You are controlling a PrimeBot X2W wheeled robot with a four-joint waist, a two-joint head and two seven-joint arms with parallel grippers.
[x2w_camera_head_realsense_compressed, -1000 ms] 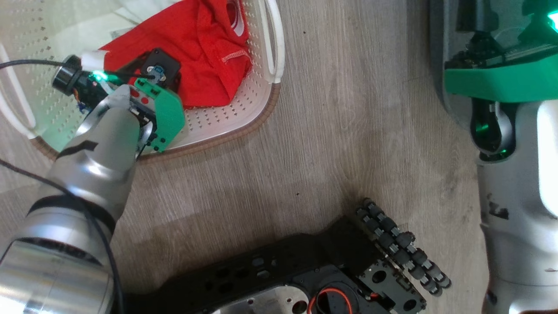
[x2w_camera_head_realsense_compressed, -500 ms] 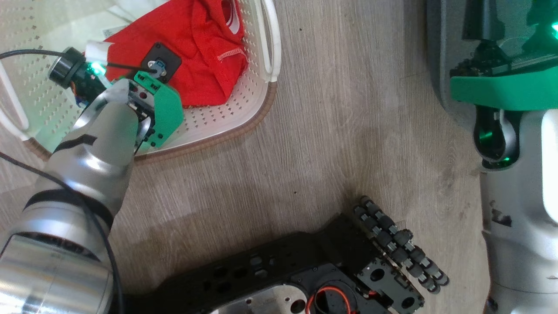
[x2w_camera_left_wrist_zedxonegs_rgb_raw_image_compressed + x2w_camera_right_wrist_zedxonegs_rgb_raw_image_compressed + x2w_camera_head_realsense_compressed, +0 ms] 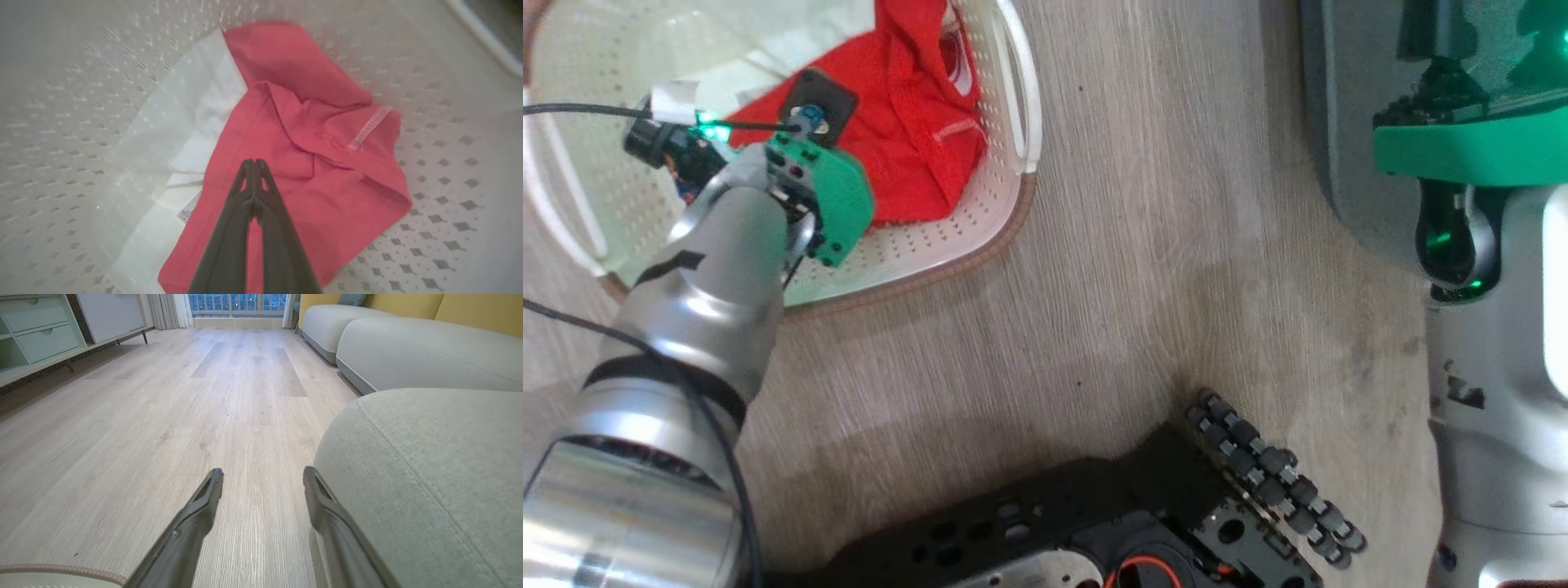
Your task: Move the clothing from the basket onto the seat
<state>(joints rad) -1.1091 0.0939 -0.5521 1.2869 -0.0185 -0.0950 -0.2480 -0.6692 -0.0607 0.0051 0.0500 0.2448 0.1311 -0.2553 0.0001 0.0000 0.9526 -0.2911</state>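
In the head view the basket sits on the wooden floor at about 10 o'clock. A crumpled red garment lies inside against its 3 o'clock wall, with a pale cloth beside it toward 12 o'clock. The left arm reaches in from 8 o'clock, and its green wrist housing covers the fingers. The grey-green seat fills the 2 o'clock corner, well apart from the basket, with the right arm in front of it. The robot's dark base shows at 6 o'clock. In the left wrist view the left gripper is clenched, its two dark fingers pressed together at the tips over the middle of the red garment. I cannot tell whether any fabric is caught between them. The pale cloth lies partly under the red one toward 9 o'clock, both on the perforated basket floor. In the right wrist view the right gripper is released and holds nothing. Its fingers are spread wide above bare floor, with the rounded edge of the seat just beside the finger at 3 o'clock. A strip of the basket's brown rim shows at 7 o'clock.
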